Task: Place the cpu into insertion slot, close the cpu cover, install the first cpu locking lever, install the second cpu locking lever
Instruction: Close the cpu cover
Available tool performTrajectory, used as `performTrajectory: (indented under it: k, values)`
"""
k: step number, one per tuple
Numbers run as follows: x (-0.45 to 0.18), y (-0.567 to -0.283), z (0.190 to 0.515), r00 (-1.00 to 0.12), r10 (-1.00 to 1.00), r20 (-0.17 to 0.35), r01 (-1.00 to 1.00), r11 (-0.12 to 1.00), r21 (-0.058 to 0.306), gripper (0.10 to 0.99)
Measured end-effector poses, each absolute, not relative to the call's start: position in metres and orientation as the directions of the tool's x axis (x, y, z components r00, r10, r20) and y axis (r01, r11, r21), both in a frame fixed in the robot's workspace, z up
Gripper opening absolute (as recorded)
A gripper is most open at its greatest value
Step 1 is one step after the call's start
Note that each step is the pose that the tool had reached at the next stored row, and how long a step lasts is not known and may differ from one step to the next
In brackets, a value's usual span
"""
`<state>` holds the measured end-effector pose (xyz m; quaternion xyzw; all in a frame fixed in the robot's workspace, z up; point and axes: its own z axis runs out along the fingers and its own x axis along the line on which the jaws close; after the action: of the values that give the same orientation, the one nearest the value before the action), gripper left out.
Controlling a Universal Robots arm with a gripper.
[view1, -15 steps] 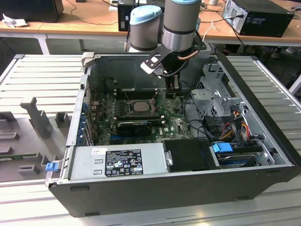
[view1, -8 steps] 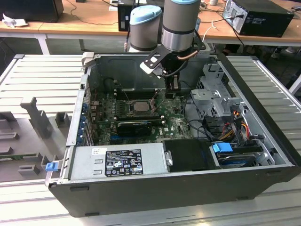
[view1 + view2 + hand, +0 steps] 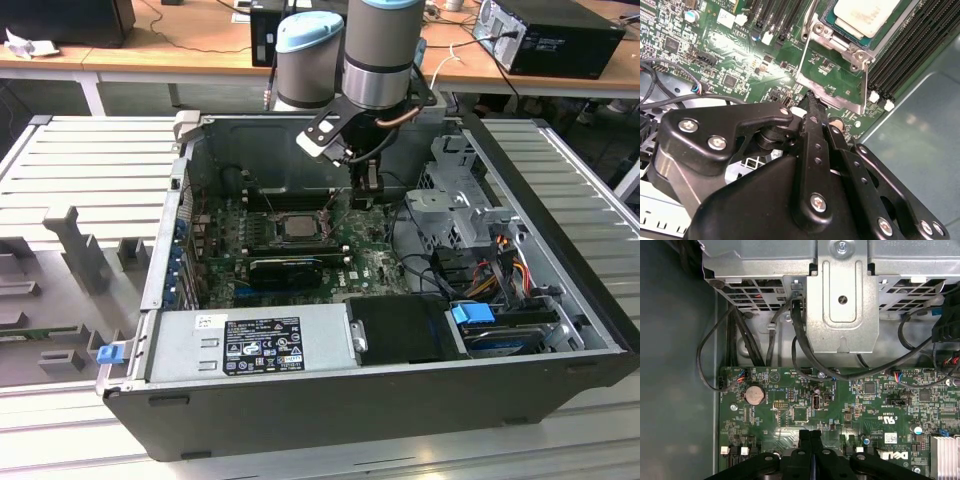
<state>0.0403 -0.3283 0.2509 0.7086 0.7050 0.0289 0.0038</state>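
**Layout inside the open case**

Case (image 3: 350, 400) lies on its side on the table (image 3: 90, 160), open side up. Board (image 3: 370, 265) lies flat on the case floor. The cpu (image 3: 297, 226) sits in the insertion slot (image 3: 852, 47), mid-board. The cpu cover (image 3: 835, 97) is swung open off the cpu and stands beside the slot, between the cpu and the gripper (image 3: 811, 97). Gripper tip is right at the cover's edge; can't tell if it touches.

In the exterior view:
- Card (image 3: 285, 268): just in front of the slot.
- Power supply (image 3: 250, 345): along the near wall.
- Drive cage (image 3: 450, 200): on the exterior view's right.
- Gripper: between slot and cage.
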Motion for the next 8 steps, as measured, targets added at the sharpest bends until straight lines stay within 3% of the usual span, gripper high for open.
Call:
performTrajectory:
  k: [8]
  values:
    - [0.0384,-0.3283,0.2509,0.004,0.999,0.036,0.999,-0.006,0.046,0.106]
